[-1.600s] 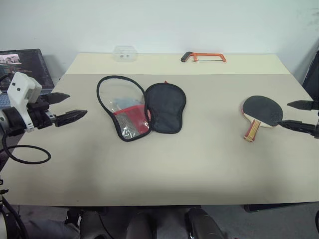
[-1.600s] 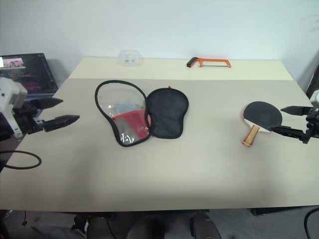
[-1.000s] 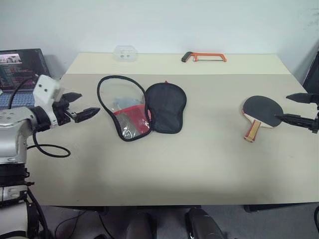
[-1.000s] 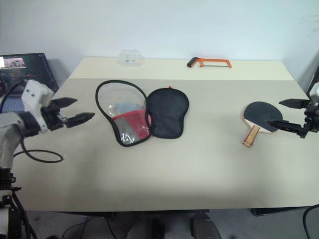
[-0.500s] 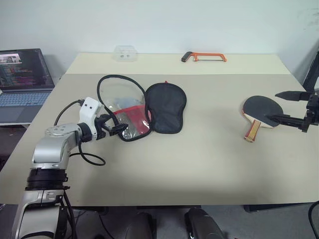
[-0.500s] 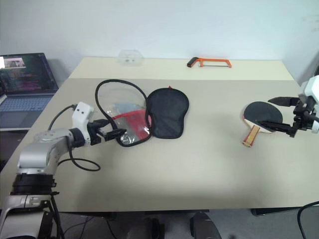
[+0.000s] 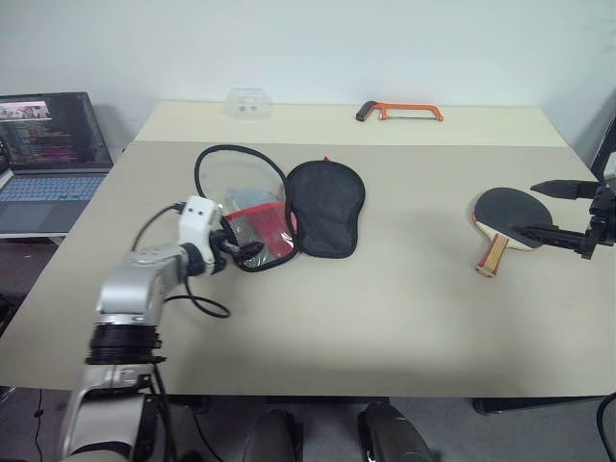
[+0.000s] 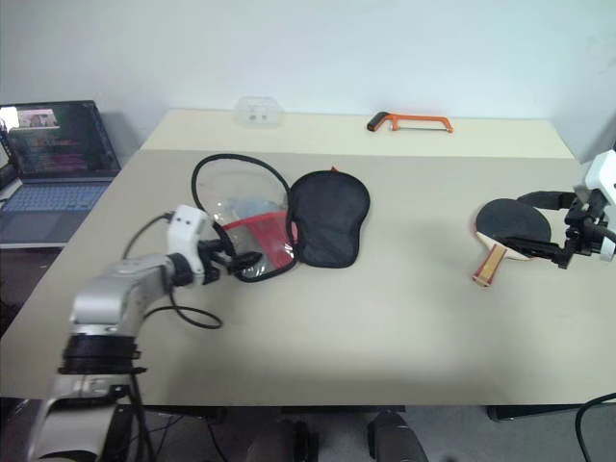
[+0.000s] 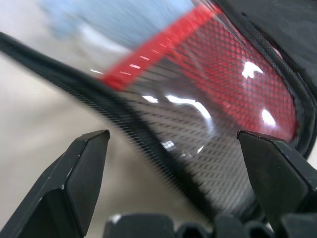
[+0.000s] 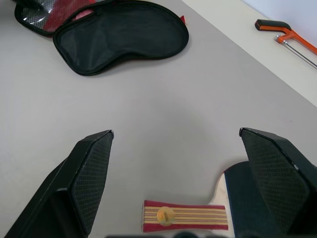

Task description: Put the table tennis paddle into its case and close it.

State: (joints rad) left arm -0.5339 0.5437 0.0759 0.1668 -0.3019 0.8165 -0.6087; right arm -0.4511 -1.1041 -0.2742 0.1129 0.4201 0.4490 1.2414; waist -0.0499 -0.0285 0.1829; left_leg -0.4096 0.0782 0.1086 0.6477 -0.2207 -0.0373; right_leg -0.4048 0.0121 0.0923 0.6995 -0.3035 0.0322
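1. On the beige tabletop [image 7: 385,308] the case [image 7: 289,207] lay spread open left of the middle, its clear side with the red mesh part leftward and its black half rightward.
2. At the right edge the table tennis paddle [image 7: 508,218] lay flat, black face up, striped handle pointing toward the near edge.
3. Broad bare room stretched between case and paddle, and all along the near edge.
4. Against the far edge lay an orange hacksaw [image 7: 398,111] and a small clear box [image 7: 245,99], well apart from both task things.
5. Off the left edge a laptop [image 7: 43,144] stood open; its screen text was too small to read, and the white mark on the case could not be made out.
6. The left gripper [image 7: 246,248] had swung in from beyond the left edge over the last moments and now sat at the case's lower rim, fingers wide, straddling the black zip border and mesh in the left wrist view, holding nothing.
7. The right gripper [image 7: 541,209] kept its place just beside the paddle's right side, fingers spread wide and empty.
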